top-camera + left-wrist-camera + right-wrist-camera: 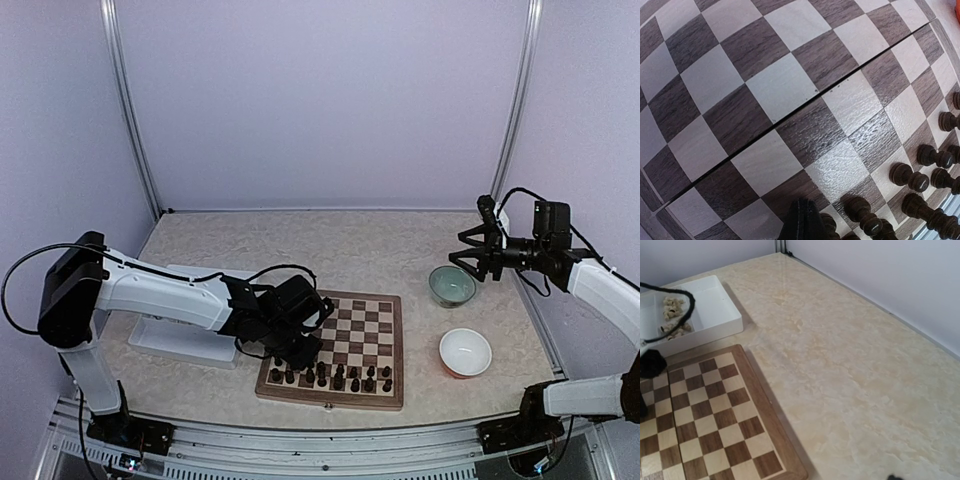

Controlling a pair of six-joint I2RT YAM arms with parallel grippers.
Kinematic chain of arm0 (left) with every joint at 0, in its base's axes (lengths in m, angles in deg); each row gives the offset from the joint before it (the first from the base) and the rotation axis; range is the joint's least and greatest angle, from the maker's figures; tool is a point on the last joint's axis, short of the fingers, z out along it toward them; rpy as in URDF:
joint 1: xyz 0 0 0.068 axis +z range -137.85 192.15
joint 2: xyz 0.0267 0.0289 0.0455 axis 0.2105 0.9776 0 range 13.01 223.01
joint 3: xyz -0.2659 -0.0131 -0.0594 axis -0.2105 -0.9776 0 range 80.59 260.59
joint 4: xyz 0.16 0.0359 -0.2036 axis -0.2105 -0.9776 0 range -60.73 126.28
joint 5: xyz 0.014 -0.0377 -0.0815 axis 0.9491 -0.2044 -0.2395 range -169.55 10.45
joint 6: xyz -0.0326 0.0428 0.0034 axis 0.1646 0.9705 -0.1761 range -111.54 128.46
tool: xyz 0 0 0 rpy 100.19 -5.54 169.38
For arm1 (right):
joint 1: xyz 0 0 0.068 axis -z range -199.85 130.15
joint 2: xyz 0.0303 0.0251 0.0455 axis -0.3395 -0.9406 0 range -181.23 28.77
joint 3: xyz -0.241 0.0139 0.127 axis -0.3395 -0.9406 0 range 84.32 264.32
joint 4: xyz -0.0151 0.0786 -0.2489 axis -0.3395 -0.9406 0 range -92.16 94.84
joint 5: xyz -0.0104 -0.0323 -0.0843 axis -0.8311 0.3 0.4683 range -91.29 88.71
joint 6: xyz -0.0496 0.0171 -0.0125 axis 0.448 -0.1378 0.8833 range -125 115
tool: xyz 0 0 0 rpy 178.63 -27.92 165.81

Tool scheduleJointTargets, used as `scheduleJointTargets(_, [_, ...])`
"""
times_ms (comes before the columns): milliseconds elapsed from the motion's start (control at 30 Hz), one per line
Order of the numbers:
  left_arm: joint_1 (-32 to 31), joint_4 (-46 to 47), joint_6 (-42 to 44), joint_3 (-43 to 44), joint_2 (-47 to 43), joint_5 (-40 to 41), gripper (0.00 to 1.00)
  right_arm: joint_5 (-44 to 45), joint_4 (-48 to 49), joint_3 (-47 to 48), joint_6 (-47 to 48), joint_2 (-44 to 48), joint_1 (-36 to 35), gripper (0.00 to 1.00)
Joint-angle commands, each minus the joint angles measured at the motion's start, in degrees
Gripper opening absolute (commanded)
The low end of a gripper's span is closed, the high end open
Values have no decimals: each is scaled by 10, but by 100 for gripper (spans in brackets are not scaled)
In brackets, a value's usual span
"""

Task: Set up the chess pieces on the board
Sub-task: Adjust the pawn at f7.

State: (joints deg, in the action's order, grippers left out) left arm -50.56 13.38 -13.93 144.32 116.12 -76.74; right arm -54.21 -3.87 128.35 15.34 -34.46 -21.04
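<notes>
Two arms over a beige marbled counter (300,240). On one side the left arm (160,290), folded up from its base, then stretched low and rightward to the near left corner of the board (372,318). On the other the right arm (605,290), raised off to the right, forearm about level, wrist turned toward the middle, well apart from the board.

Flat near the front edge of the counter, the board: brown border, dark and cream checks, far rows bare. Just beside its left edge, a white tray (165,345), partly behind the left arm. Further right, a green bowl (452,285) and a white bowl (465,352), near each other and apart from the board.

Down over the near left squares, the left claw (302,345). Only one dark fingertip (800,220) in the wrist view, the claw closed. Up in the air beyond the green bowl, the right claw (467,250), fingers spread wide, holding nothing.

Upright in the two nearest rows of the board, the dark chess pieces (335,375). Heaped in the tray, the pale chess pieces (672,315).
</notes>
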Motion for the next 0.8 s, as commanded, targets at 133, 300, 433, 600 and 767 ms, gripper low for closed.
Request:
scheduleJointTargets(133, [2,-13,15,14,13,-25,0,-10,-3,-3,5,-3,7,73])
scheduleJointTargets(300, [3,-16,14,11,11,-24,0,-11,-3,-3,5,-3,6,74])
scheduleJointTargets(433, [2,-21,12,11,6,-6,0,-11,-3,-3,5,-3,7,73])
scheduleJointTargets(600, [6,-28,11,25,-20,37,0,-10,-3,-1,3,-5,7,74])
scheduleJointTargets(767, [10,-56,19,70,-61,120,6,29,-33,48,-12,-15,6,88])
